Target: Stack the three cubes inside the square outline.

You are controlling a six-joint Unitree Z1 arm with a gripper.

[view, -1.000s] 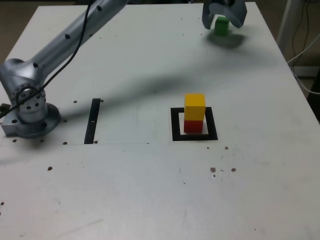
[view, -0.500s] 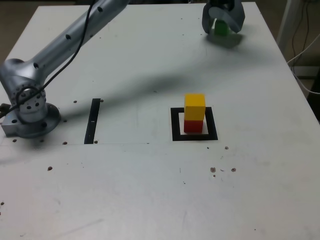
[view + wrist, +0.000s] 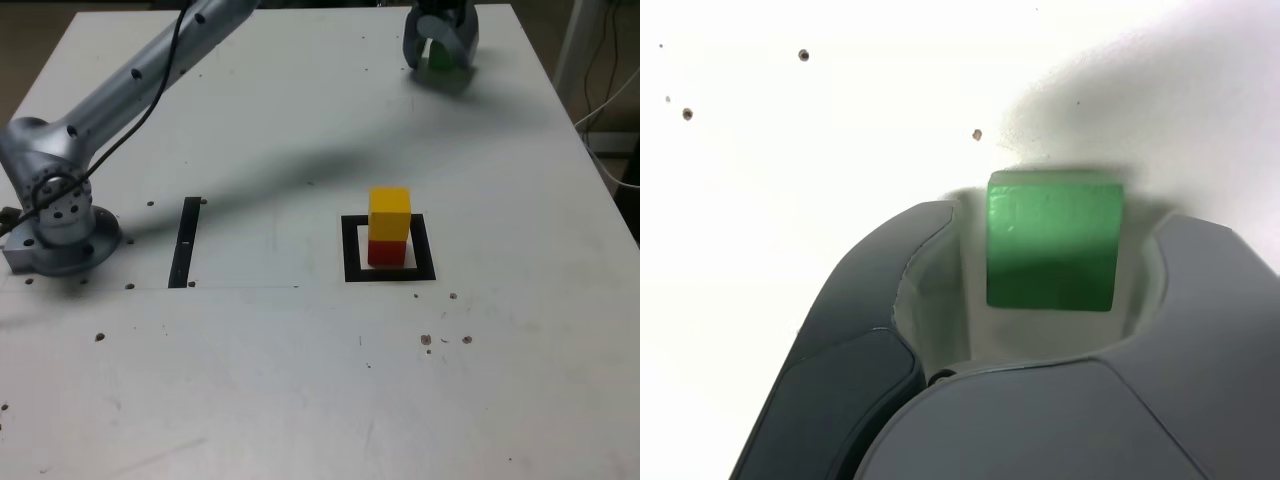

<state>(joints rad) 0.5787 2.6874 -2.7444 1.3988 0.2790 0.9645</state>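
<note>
Exterior view: yellow cube [image 3: 389,213] tops red cube [image 3: 387,251] inside square outline [image 3: 388,274].

- A green cube [image 3: 1053,240] sat on the white table [image 3: 790,150], between the two dark grey jaws of the gripper [image 3: 1040,262].
- One jaw lay just beside the cube; a narrow pale gap showed at the other.
- Small dark specks [image 3: 803,55] dotted the table beyond the jaws.
- The gripper's shadow fell past the cube.

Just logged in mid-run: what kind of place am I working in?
Probably a lab test bench: an arm base bolted to a bare white table, a taped square outline holding stacked cubes, and loose cables beside it.
</note>
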